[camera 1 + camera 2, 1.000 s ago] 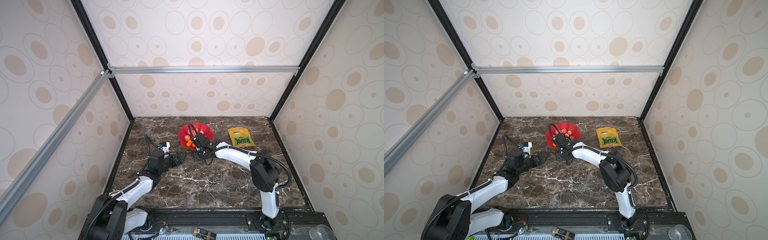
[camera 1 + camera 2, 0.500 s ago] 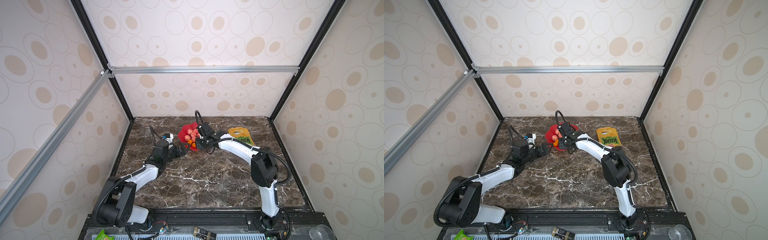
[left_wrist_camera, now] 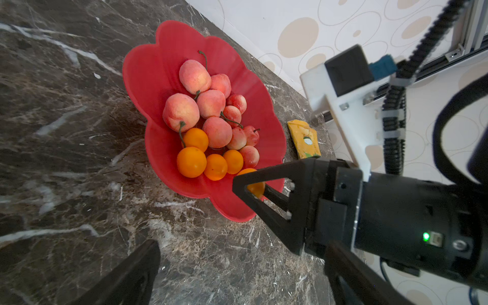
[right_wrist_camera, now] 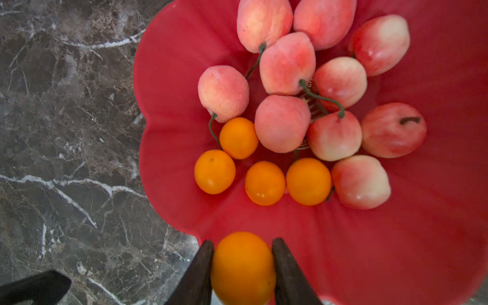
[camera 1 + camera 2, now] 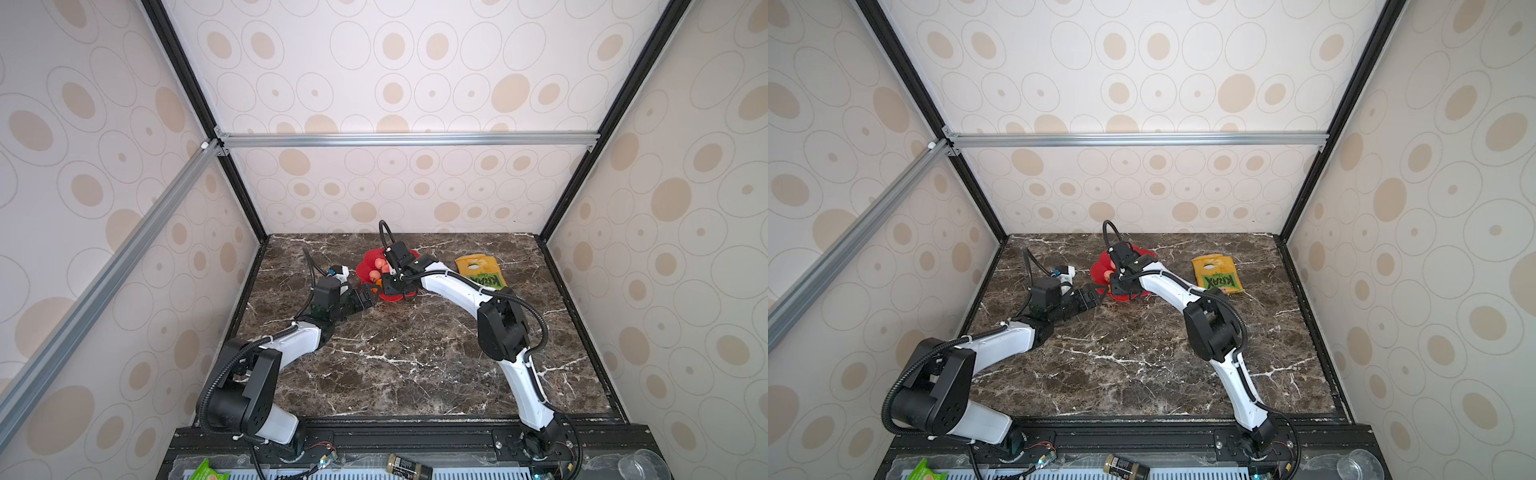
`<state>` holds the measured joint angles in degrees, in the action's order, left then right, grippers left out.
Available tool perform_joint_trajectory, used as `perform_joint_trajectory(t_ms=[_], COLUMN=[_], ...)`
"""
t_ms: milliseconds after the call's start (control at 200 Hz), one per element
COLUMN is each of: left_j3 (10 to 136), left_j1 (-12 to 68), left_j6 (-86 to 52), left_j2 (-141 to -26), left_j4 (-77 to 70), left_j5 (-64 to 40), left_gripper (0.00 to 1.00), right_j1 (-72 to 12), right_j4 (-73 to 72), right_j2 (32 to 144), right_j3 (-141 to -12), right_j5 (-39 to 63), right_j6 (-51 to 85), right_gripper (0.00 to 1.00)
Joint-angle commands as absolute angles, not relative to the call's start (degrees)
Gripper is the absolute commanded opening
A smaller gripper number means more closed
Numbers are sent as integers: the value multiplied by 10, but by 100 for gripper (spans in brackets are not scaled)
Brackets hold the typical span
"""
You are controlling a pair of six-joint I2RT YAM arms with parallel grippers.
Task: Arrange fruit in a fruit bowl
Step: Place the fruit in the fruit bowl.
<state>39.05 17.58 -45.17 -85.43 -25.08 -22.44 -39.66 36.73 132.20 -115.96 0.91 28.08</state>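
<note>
Clutter on front ledge: green packet (image 5: 210,471), dark jar (image 5: 409,468) on its side, clear cup (image 5: 642,467). Beyond it, both arms reach over marble table (image 5: 395,353) twd its rear half. L gripper (image 5: 366,297) sits low, jaws spread wide w/ nothing btwn them. It is near the front-left rim of fruit bowl (image 3: 148,68) but apart from it in the wrist views. R gripper (image 4: 243,241), reaching from the right side, is clamped on one orange fruit (image 4: 243,266), held over the bowl's edge on the side facing L gripper. The bowl, red w/ petal rim, stands mid-width twd the rear. Inside it, four orange fruits (image 4: 264,183) sit in a loose cluster on the side nearest the held one. Ten pink fruits (image 4: 282,123) are bunched, touching, over the ctr and beyond, several w/ green stems. Farther right, well apart from the bowl, yellow-green snack bag (image 5: 478,272) lies flat.
</note>
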Motion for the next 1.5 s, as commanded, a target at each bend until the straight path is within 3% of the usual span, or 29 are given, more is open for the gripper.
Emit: perform_joint_trajectory(t_ms=[0, 590, 895, 1495], left_j3=[411, 397, 398, 411], left_j1=[171, 159, 156, 159], left_j6=[-443, -449, -448, -427], left_j2=[-852, -847, -846, -801], left_j4=[-266, -274, -272, -221], left_j5=[-218, -227, -228, -208], left_gripper=[98, 98, 98, 98], right_j1=[-393, -394, -394, -393], right_j4=[399, 436, 439, 461], right_j2=[1346, 1422, 1429, 1338], right_j3=[-1192, -1279, -1287, -1270], right_j5=[21, 29, 25, -1], right_j6=[276, 265, 261, 235], right_gripper=[36, 37, 43, 56])
